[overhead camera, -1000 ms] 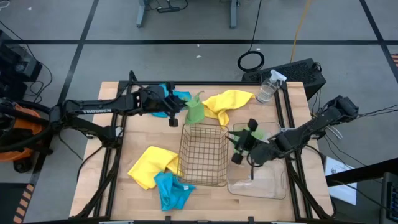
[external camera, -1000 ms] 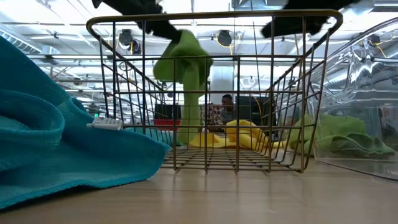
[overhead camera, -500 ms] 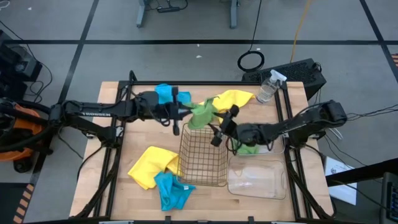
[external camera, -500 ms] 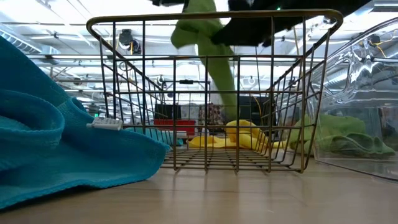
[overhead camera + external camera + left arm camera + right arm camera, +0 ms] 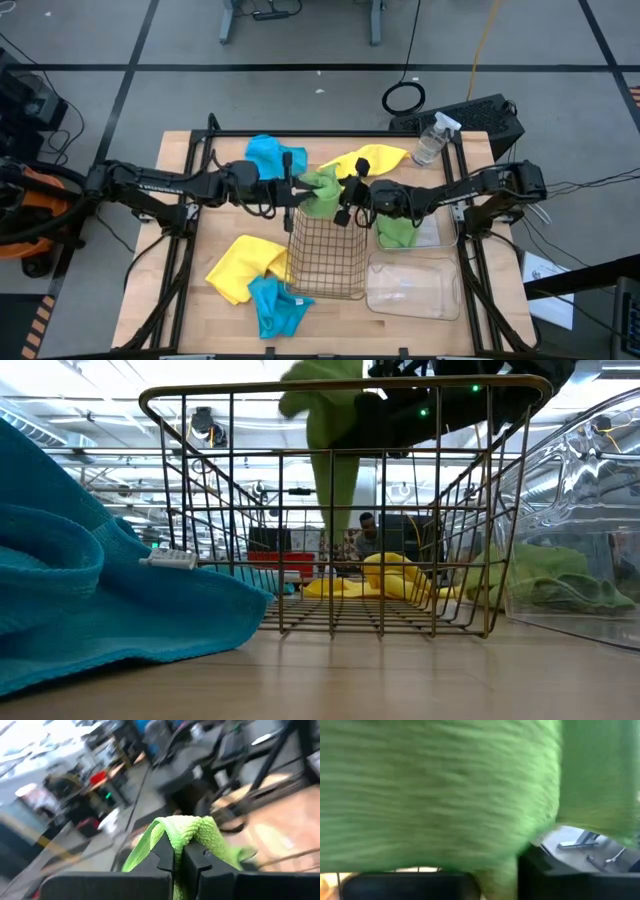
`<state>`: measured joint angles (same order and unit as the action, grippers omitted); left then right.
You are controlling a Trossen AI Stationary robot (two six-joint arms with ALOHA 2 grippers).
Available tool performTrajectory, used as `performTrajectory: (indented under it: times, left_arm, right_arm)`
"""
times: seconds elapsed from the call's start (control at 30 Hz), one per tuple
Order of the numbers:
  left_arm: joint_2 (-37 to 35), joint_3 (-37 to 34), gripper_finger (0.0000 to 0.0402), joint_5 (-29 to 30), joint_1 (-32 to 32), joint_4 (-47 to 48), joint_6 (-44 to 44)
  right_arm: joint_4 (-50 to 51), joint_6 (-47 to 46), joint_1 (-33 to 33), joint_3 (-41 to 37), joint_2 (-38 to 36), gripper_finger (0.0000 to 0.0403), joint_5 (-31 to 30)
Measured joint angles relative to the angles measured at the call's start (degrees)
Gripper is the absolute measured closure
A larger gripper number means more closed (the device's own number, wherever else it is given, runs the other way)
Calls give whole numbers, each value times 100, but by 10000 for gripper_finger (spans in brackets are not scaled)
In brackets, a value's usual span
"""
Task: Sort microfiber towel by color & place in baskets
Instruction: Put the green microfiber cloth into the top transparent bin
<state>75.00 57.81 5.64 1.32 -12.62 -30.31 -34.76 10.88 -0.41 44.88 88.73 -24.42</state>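
Fingers of left gripper clamped on green towel, held above wire basket's far rim. Right gripper against the same towel; finger state can't be told.

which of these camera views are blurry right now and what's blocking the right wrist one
High view: sharp all over. Low view: the wire basket is crisp, the teal towel up close is soft, and the plastic tub throws glare. Left wrist view: the room behind is smeared; only the green towel in the left gripper reads clearly. Right wrist view: blurred green cloth fills nearly the whole frame.
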Motion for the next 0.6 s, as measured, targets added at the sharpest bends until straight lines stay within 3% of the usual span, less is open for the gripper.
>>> performTrajectory:
  times: [0.07, 0.17, 0.23, 0.43, 0.6]
  left_arm:
    - [0, 2, 393, 349, -4, 325, 138]
    - [77, 2, 393, 523, -94, 765, 500]
    - [184, 1, 393, 541, -161, 952, 742]
    - [649, -3, 393, 534, -366, 803, 965]
    - [943, -11, 393, 849, -414, 317, 1049]
  right_arm:
    - [153, 256, 46, -2, -29, 389, -275]
    - [235, 507, 88, -4, -143, 386, -791]
    - [193, 544, 83, -4, -266, 385, -801]
    - [220, 306, 85, -4, -618, 399, 419]
    - [508, 47, 48, -11, -702, 394, 600]
